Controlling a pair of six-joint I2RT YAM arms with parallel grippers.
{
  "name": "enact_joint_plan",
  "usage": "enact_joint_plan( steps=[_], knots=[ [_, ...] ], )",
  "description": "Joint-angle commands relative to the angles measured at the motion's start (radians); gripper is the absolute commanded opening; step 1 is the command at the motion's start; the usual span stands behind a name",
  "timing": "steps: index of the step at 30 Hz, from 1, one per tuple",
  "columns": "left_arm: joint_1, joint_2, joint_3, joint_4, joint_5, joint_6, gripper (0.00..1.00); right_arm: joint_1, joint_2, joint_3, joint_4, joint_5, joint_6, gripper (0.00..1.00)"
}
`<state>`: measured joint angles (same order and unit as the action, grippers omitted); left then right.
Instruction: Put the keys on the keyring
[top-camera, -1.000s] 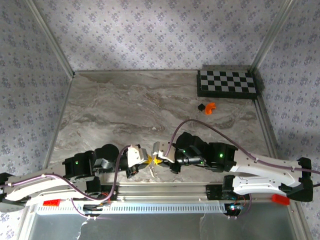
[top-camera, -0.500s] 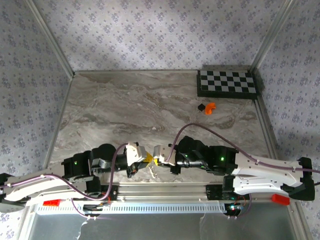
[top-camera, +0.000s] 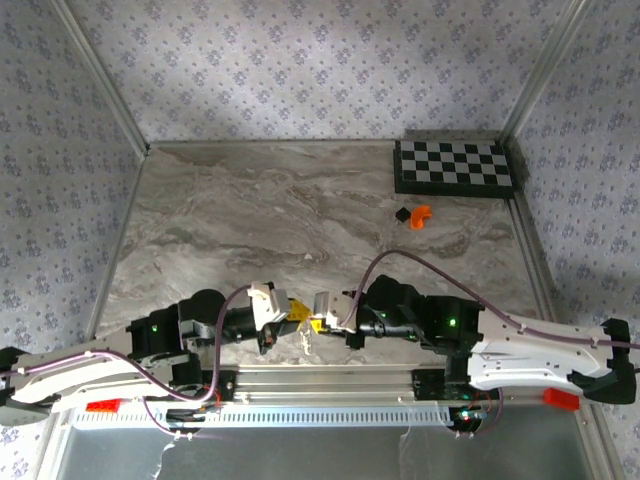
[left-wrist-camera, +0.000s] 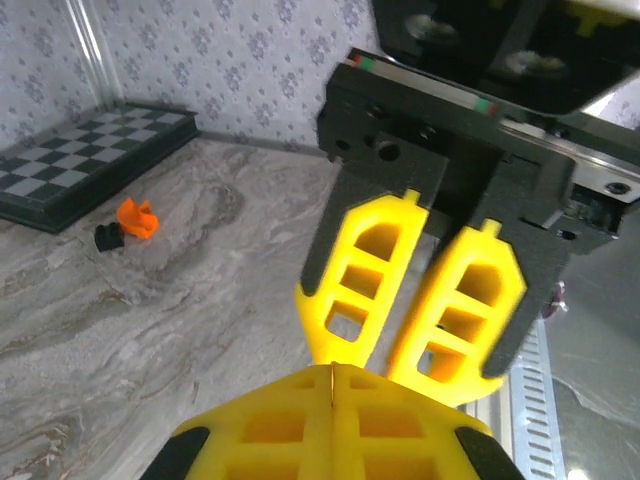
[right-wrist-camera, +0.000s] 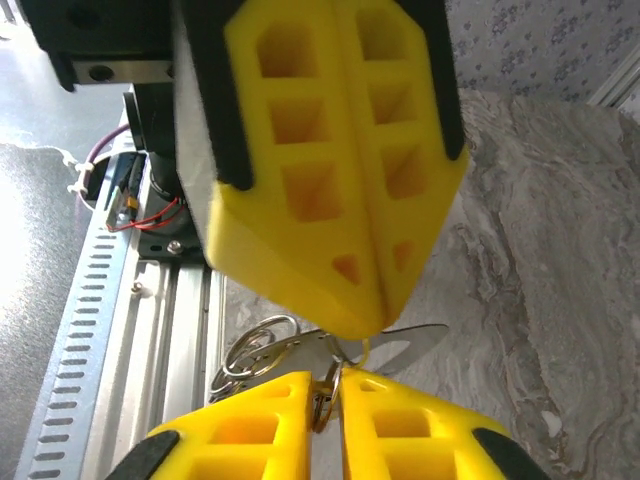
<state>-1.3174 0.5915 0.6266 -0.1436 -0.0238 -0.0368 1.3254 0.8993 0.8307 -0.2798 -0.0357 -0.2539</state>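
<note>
Keyring (right-wrist-camera: 262, 352) hanging under left hand (right-wrist-camera: 366, 318)

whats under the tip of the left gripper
The keyring loops and a silvery key sit just below the left gripper tip. Anything pinched inside its shut grip is hidden.

Bright even light, close foregrounds blurred
</note>
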Motion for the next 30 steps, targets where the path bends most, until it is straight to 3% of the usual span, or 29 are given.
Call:
enact_joint_plan(
  steps=[1,5,9,17,25,30],
  knots=[
    [0.003,-0.019,-0.006,0.132,-0.026,-0.009,0.0,0.008,-0.035,-0.01,0.045,-0.015,0.016,0.26],
    [0.002,-0.016,-0.021,0.164,-0.03,0.003,0.0,-0.001,-0.082,-0.021,0.052,-0.024,0.074,0.35],
    [0.002,-0.016,-0.027,0.184,-0.015,0.019,0.0,-0.034,-0.127,-0.024,0.058,-0.049,0.147,0.36],
    [0.002,-0.058,-0.059,0.274,0.06,0.032,0.0,-0.17,-0.171,-0.033,0.098,-0.207,0.254,0.42],
    [0.002,-0.048,-0.06,0.308,0.08,0.036,0.0,-0.19,-0.136,-0.035,0.177,-0.324,0.283,0.53],
    [0.001,-0.035,-0.055,0.321,0.088,0.041,0.0,-0.192,-0.12,-0.035,0.174,-0.348,0.288,0.47]
  ],
)
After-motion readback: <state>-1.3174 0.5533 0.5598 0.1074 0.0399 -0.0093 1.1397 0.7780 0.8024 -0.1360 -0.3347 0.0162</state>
